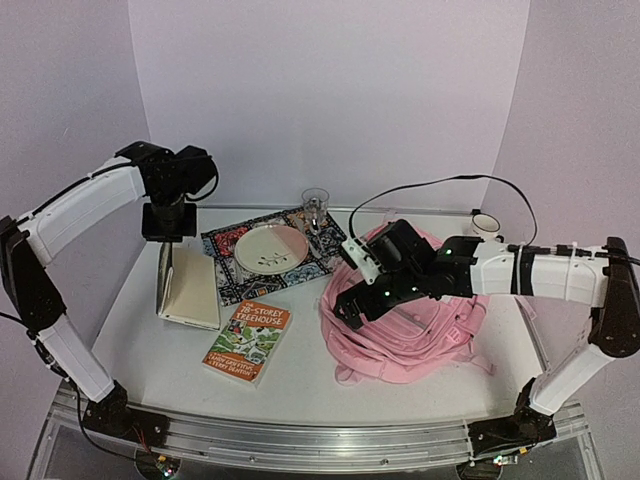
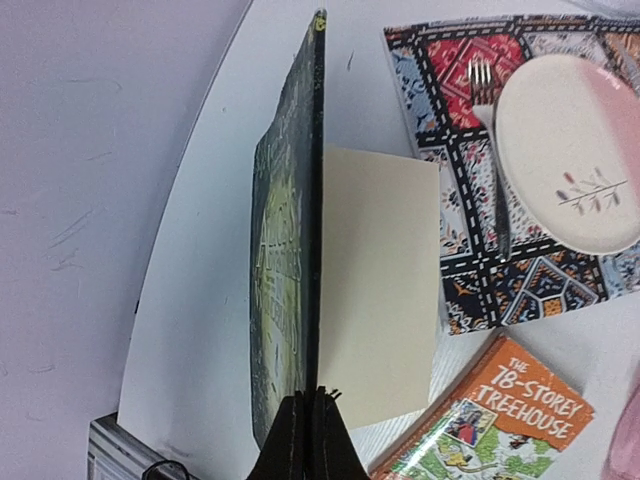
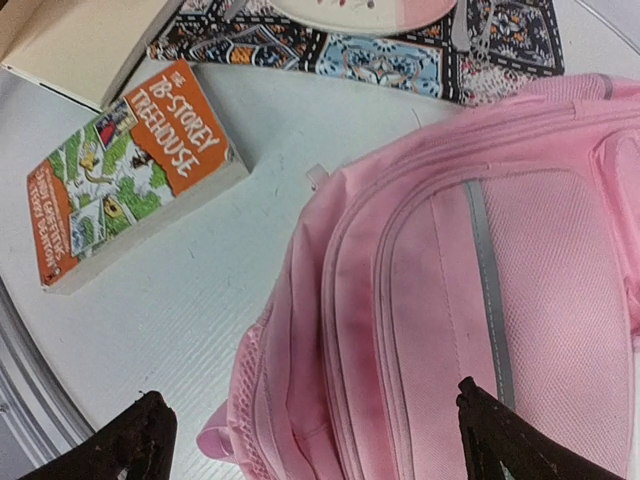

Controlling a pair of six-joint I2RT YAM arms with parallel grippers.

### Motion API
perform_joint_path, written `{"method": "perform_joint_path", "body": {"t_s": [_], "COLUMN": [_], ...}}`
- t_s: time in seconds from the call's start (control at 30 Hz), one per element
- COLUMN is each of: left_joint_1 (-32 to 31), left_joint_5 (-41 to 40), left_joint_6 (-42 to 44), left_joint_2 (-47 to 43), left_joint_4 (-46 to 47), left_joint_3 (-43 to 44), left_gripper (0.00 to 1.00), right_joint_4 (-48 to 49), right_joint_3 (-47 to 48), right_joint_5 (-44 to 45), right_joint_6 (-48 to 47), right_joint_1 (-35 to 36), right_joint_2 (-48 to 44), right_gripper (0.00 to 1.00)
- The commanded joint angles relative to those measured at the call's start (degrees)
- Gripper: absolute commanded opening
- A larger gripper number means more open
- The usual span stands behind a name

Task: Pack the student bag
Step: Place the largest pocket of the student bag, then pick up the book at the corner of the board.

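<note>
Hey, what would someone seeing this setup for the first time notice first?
The pink student bag sprawls on the right, with the right tool open above it. On the left, the left tool pinches an open book's cover upright, and an orange paperback lies near the front.

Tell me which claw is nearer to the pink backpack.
Right. The right claw hangs open directly over the pink backpack, near its edge. The left claw is across the table, shut on the raised cover of an open book.
</note>
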Motion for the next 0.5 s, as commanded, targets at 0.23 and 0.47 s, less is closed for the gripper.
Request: {"method": "perform_joint_path", "body": {"t_s": [0.23,0.47], "left_joint_1": [-0.07,-0.11], "left_joint_5": [-1.08,2.78], "left_joint_6": [1.63,2.24], "left_joint_2": [-6.27,-8.60], "left_joint_4": [-3.78,-3.71], "left_joint_3": [13.41,19.53], "left_gripper": [0.00,0.00], "right_joint_4": [11.09,17.95], "right_joint_3": [3.18,6.42], "right_joint_5": [-14.51,-21.00], "right_joint_6": [2.46,5.82], "right_joint_1": [-0.04,-0.06], "right_joint_2": [-0.28,3.46], "right_gripper": [0.98,0.98]}}
